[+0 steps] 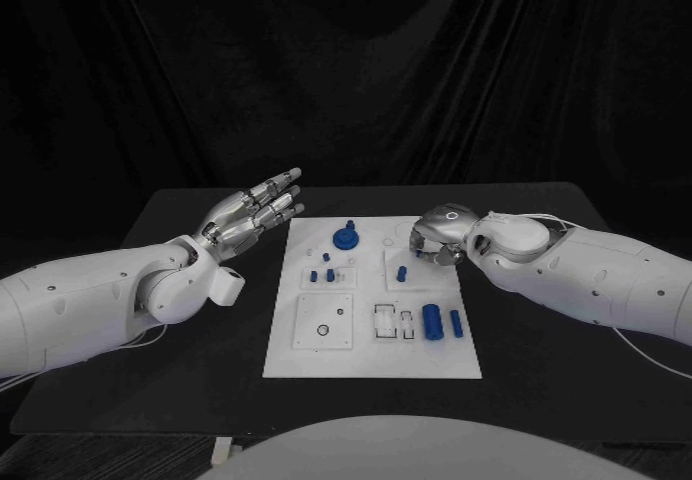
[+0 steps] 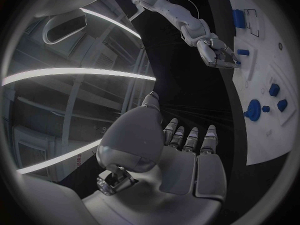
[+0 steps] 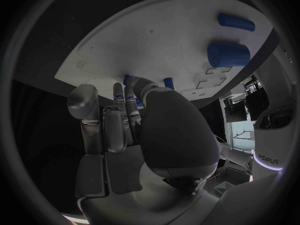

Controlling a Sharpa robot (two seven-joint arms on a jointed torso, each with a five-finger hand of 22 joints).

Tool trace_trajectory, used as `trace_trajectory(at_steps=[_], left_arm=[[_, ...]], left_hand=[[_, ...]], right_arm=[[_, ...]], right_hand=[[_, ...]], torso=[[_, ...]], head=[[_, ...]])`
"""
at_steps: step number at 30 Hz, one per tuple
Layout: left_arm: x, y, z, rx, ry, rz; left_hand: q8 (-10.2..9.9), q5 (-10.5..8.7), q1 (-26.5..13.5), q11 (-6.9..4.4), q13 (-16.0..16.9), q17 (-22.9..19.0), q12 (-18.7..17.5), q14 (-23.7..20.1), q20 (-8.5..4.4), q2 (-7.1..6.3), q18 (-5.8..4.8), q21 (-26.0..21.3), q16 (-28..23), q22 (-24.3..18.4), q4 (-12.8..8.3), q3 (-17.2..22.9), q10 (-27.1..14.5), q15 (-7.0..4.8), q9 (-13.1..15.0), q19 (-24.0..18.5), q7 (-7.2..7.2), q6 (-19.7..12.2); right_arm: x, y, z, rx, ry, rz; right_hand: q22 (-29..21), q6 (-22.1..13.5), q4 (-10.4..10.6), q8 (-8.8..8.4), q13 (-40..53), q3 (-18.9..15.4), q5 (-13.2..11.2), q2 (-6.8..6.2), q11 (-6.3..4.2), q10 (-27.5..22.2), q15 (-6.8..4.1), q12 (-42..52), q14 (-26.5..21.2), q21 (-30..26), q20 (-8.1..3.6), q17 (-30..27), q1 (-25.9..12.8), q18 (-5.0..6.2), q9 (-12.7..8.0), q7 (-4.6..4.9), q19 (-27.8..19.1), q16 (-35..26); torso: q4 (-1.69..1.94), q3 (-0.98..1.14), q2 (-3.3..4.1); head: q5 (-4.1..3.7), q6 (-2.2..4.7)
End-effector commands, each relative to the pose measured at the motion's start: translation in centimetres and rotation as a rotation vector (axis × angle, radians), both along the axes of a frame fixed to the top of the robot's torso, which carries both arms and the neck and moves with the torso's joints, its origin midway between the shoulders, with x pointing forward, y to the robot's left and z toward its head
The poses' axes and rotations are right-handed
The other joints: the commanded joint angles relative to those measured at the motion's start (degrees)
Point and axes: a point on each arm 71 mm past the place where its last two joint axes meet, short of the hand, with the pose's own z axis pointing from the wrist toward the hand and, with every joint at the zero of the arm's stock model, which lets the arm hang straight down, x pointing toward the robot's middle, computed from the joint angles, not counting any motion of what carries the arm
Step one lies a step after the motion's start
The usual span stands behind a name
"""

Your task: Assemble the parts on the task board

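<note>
The white task board (image 1: 372, 345) lies in the middle of the black table. My right hand (image 1: 440, 235) hangs over its far right part, fingers pointing down at a small blue peg (image 1: 407, 268). In the right wrist view its fingertips (image 3: 128, 92) touch a blue peg (image 3: 126, 79), the thumb tip is close to them, and a second peg (image 3: 167, 82) lies beside them; whether a peg is held is hidden. My left hand (image 1: 257, 212) floats left of the board's far corner, fingers stretched out and holding nothing, its bare palm (image 2: 184, 160) showing. A round blue gear (image 1: 346, 238) sits at the board's far side.
Two blue cylinders (image 1: 433, 323) (image 1: 456, 321) lie side by side on the board's near right part, also seen as cylinders (image 3: 228, 54) (image 3: 236, 22). Small blue pegs (image 1: 320, 272) stand left of centre. The black table (image 1: 173, 340) spreads around the board; a dark curtain hangs behind.
</note>
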Motion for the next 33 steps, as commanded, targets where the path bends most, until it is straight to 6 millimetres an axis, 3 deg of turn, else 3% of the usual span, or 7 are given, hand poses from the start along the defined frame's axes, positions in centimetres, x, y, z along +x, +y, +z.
trace_trajectory(at_steps=[1,14,22,33], left_arm=[[-0.1,-0.06,0.56,-0.069,-0.063,-0.003],[-0.19,0.03,0.28,-0.068,-0.054,-0.003],[-0.25,0.1,0.03,-0.067,-0.048,-0.004],[-0.27,0.29,-0.26,-0.063,-0.043,0.0]], left_hand=[[0.22,0.48,0.51,0.24,0.07,-0.06,0.18,-0.13,0.4,0.02,0.57,0.32,-0.21,0.04,-0.26,0.07,0.12,0.37,0.06,-0.07,0.48,0.04],[0.22,1.92,1.53,0.58,0.1,0.03,0.22,0.01,0.66,0.33,0.59,0.44,-0.06,0.58,-0.5,0.2,0.23,0.77,0.07,0.14,0.67,0.1],[0.22,4.19,2.8,0.71,0.11,0.15,0.23,0.21,1.1,0.64,0.59,0.57,0.17,1.0,-1.09,0.42,0.26,1.19,0.07,0.41,0.78,0.07],[0.22,5.02,3.27,0.77,0.12,0.19,0.24,0.28,1.23,0.8,0.59,0.61,0.25,1.14,-1.32,0.54,0.29,1.3,0.07,0.52,0.77,0.05]], right_arm=[[0.01,-0.1,-0.28,-0.006,0.012,-0.002],[0.18,-0.35,-0.75,-0.014,0.025,-0.016],[0.34,-0.55,-0.94,-0.006,0.049,-0.033],[0.25,-0.44,-0.57,0.034,0.012,-0.013]], right_hand=[[6.54,0.45,-0.3,0.31,0.07,0.2,-0.34,0.35,-0.12,0.51,0.29,-0.33,3.27,0.25,0.15,4.76,-0.36,-0.23,0.25,-0.09,-0.13,0.2],[6.56,1.51,-1.52,0.97,0.15,0.45,-1.84,0.24,-0.51,2.76,-0.01,-0.62,3.2,0.52,-0.08,4.59,-0.41,-0.24,1.47,-0.18,-0.19,0.04],[6.51,2.02,-1.86,1.24,0.17,0.51,-1.99,0.22,-0.6,3.43,-0.07,-0.69,3.09,0.32,-0.14,4.29,-0.37,-0.2,1.85,-0.19,-0.33,-0.24],[6.63,4.58,-2.72,2.64,0.21,0.5,-2.13,0.83,-1.5,6.44,-0.76,-0.87,3.11,0.89,-0.65,4.38,-0.33,-0.25,3.45,-1.01,-0.32,-0.2]], torso=[[-0.01,-0.01,-0.02],[0.0,-0.02,0.0],[-0.03,-0.04,-0.03],[-0.01,-0.05,-0.04]], head=[[-0.05,-0.01],[-0.13,-0.01],[-0.1,-0.01],[-0.1,-0.01]])
